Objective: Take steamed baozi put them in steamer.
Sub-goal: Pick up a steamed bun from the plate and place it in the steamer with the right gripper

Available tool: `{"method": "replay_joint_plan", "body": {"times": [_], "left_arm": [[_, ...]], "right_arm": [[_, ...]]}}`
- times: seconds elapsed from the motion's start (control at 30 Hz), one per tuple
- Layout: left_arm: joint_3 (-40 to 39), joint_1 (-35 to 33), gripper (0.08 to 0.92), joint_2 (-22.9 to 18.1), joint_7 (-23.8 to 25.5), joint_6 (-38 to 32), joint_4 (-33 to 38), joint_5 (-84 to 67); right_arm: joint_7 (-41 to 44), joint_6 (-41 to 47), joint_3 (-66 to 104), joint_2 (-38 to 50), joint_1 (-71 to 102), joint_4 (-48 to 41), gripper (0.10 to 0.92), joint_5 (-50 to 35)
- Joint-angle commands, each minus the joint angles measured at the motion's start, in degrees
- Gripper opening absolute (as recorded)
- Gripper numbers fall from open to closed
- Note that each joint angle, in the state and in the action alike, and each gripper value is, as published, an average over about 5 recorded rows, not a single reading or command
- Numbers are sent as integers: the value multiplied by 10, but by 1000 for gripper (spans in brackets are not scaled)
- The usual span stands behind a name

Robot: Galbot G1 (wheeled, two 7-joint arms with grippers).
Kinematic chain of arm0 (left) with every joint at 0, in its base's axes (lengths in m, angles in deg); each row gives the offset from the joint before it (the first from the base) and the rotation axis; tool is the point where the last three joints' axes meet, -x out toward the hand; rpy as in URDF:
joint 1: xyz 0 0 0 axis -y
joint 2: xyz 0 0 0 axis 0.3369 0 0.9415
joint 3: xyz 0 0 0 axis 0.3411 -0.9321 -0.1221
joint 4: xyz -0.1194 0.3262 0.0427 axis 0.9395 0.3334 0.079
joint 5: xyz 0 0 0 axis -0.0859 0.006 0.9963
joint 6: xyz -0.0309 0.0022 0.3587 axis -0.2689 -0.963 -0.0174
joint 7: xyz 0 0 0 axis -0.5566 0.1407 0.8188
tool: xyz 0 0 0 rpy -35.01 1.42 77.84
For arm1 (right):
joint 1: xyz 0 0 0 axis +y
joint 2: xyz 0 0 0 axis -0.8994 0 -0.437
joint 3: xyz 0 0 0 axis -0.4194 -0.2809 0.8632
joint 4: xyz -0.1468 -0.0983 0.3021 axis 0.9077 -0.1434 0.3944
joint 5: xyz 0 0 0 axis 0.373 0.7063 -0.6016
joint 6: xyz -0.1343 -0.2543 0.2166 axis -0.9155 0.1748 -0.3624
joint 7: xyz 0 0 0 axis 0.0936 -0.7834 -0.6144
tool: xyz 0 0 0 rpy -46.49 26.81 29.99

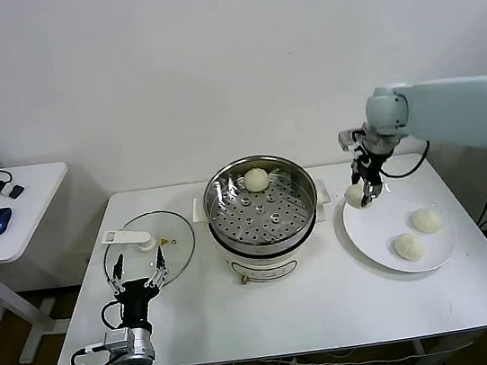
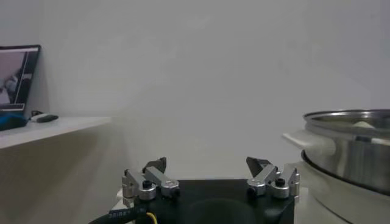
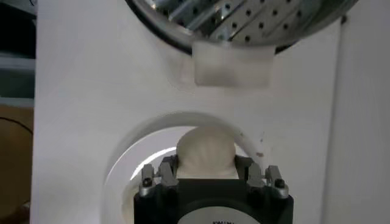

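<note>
The right pincer (image 1: 360, 193) is pinching a baozi (image 1: 355, 195) between its fingers, holding it over the left edge of the white plate (image 1: 374, 241), between that plate and the steamer (image 1: 261, 200); the right wrist view is showing the bun (image 3: 205, 152) bulging out past the fingertips (image 3: 159, 167) with the plate rim curving beneath it and the steamer's white handle (image 3: 233, 63) ahead. One baozi (image 1: 256, 179) is already sitting on the perforated tray toward the far side of the steamer, and two more (image 1: 427, 219) (image 1: 408, 246) are waiting on the plate. The left pincer (image 1: 136, 275) is resting spread and idle above the near-left part of the surface (image 1: 333, 301), just beside the glass lid (image 1: 168, 238). The likely trouble from here is the grip: the soft dough is being squeezed near its base, so it could be slipping out over the surface during the carry, or it could be catching on the steamer's raised rim if the arm is travelling too low.
</note>
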Motion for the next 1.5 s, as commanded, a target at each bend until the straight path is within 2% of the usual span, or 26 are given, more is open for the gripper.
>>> {"method": "replay_joint_plan", "body": {"times": [0.03,0.3,0.7,1.5], "left_arm": [[-2,-1,823,2,0,0,13,-1],[-1,-9,823,-5,1,4,27,1],[4,-13,823,-8,4,8,32,2],[9,-2,823,-8,4,7,17,-4]], "right_arm": [[8,13,-33,-83,-165,66,626,-115],[-18,41,45,-153,-99,31,628,-150],[-44,60,112,-237,48,-56,628,-141],[-38,56,125,-294,175,-192,628,-90]]}}
